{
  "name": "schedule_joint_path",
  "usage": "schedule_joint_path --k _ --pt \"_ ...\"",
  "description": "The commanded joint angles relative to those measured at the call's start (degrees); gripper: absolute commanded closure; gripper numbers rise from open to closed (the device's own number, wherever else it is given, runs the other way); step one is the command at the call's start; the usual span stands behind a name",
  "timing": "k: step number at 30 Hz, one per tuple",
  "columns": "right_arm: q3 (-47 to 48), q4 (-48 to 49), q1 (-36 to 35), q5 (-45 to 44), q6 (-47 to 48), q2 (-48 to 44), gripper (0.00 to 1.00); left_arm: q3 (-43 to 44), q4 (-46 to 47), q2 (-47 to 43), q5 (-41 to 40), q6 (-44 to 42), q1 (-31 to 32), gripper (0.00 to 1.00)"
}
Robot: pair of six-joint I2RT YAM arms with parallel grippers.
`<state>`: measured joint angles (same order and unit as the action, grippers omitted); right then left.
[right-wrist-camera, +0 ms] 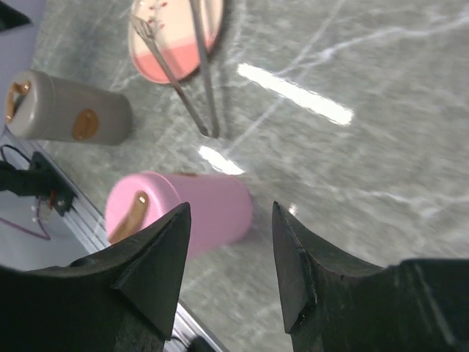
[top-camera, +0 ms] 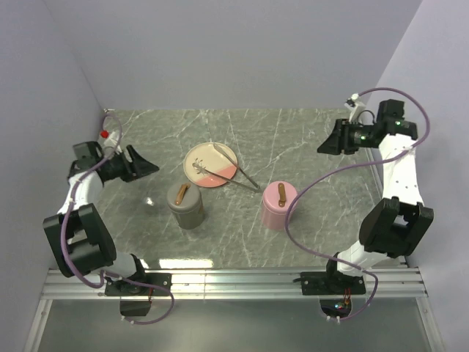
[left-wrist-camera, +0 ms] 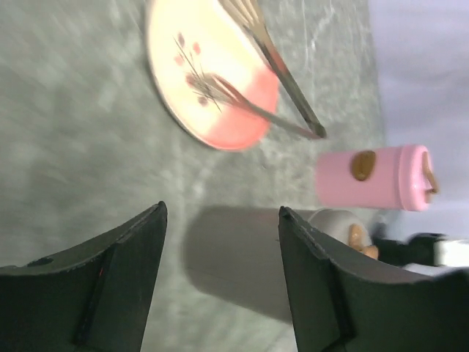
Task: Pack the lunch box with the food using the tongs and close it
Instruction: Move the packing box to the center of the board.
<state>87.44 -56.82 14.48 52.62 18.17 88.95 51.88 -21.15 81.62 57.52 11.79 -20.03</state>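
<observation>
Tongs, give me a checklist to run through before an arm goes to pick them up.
1. Tongs free to grasp: ok, tips on the plate, joined end on the table.
2. Left end effector open and empty: ok.
3. Right end effector open and empty: ok.
4. Space around the tongs: ok, grey canister and pink canister stand apart from them.
5. Canisters opened for packing: not ok, both closed.
6. Food located: cannot tell.

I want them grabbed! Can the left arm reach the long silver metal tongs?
Probably yes. The long silver metal tongs lie uncovered on the pink-and-cream round plate, bare table between them and the left arm's open fingers.
</observation>
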Motion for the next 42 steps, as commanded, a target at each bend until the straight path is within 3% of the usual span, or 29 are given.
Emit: schedule_joint_path --k 1,2,3,4,5,6,9,11,17,25,33,42 --pt "6.8 -12.2 4.2 2.4 13.5 4.4 0.45 7.2 -9.7 1.0 6.8 -26.7 -4.4 0.32" --pt "8.1 -19.4 5.1 2.7 20.8 6.7 0.46 8.3 -17.5 1.3 8.1 -34.5 -5.6 0.32" --pt "8.4 -22.8 5.9 2.6 24.6 7.7 0.46 9.5 -22.8 1.5 8.2 -50.0 -5.7 0.32" --pt "8.4 -25.8 7.5 2.7 28.7 8.3 0.47 11.1 -27.4 1.8 8.1 -58.1 -5.7 0.32" --pt "7.1 -26.1 8.4 2.1 32.3 8.1 0.47 11.7 -32.6 2.3 7.8 -67.2 -5.9 0.32" --pt "3.7 -26.0 9.5 2.5 36.1 6.4 0.47 12.0 -43.2 3.4 7.4 -82.9 -6.1 0.32" --pt "-2.7 -25.9 11.5 -1.1 47.4 4.1 0.44 10.7 -54.9 5.5 4.7 -102.2 -6.7 0.32" --pt "-7.6 -25.5 11.7 -2.1 53.4 3.0 0.43 8.6 -57.2 5.7 3.8 -108.5 -7.2 0.34" --pt "-26.1 -18.3 11.8 2.1 67.9 -5.1 0.42 2.5 -54.6 1.4 3.7 -115.1 -7.2 0.32" --pt "-39.6 -3.3 6.0 5.4 76.3 -14.8 0.37 -2.0 -52.4 -0.1 3.0 -121.3 -5.5 0.28" --pt "-48.4 8.0 -5.2 3.5 75.8 -24.4 0.37 -2.8 -45.1 0.4 5.4 -117.3 -1.2 0.29" --pt "-46.7 13.1 -12.2 2.7 70.4 -21.0 0.45 -2.7 -42.1 -0.1 6.3 -115.1 4.3 0.30"
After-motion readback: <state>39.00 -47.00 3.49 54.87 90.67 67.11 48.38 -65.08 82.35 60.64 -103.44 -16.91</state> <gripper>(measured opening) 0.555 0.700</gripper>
